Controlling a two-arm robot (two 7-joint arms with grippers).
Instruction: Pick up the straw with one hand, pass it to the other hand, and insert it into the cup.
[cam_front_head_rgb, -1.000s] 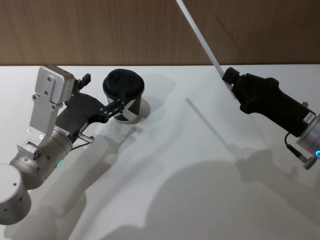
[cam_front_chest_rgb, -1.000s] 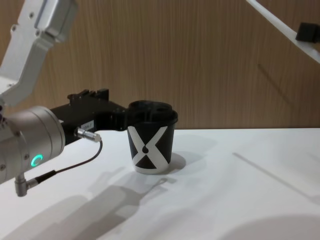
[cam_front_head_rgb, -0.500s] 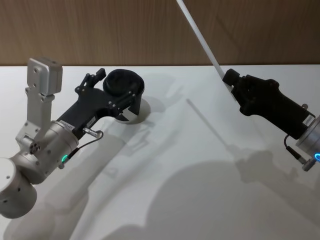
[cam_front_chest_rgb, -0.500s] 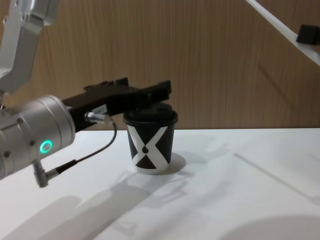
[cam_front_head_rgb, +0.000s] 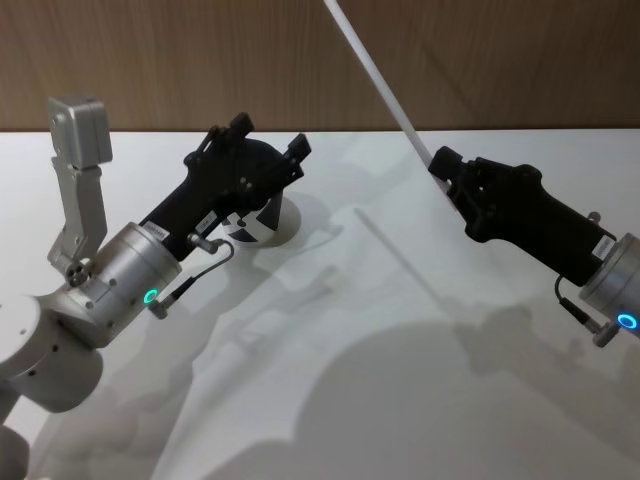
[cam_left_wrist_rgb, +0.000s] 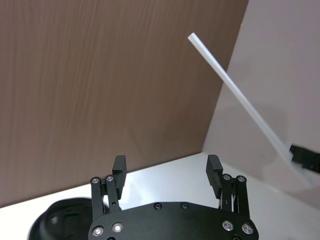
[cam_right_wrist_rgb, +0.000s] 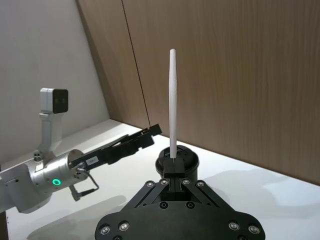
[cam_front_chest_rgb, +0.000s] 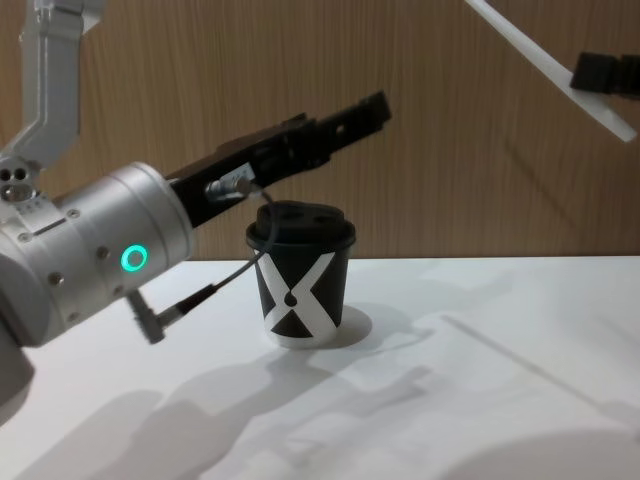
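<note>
the white table (cam_front_head_rgb: 420, 330) spreads across the foreground, with a brown wood wall (cam_front_head_rgb: 150, 60) along its 12 o'clock edge. the left gripper (cam_front_head_rgb: 270, 138), on a thick silver wrist with a green ring, reaches in from 8 o'clock and hovers tilted upward just above the lid of the cup (cam_front_chest_rgb: 300, 285), clear of it, its two fingers spread wide with nothing between them. the right gripper (cam_front_head_rgb: 443, 165) comes in from 4 o'clock and sits at the cup's 3 o'clock, well apart from the left one; its fingers are pinched tight on the bottom end of the straw (cam_front_head_rgb: 385, 90). the cup, black with a white x and a black lid, stands upright on the table at about 10 o'clock from the table's middle, near the wall. the straw is held in the air, slanting from the right gripper up toward 11 o'clock; in the chest view its upper part passes at the cup's 1 o'clock, high above it.
</note>
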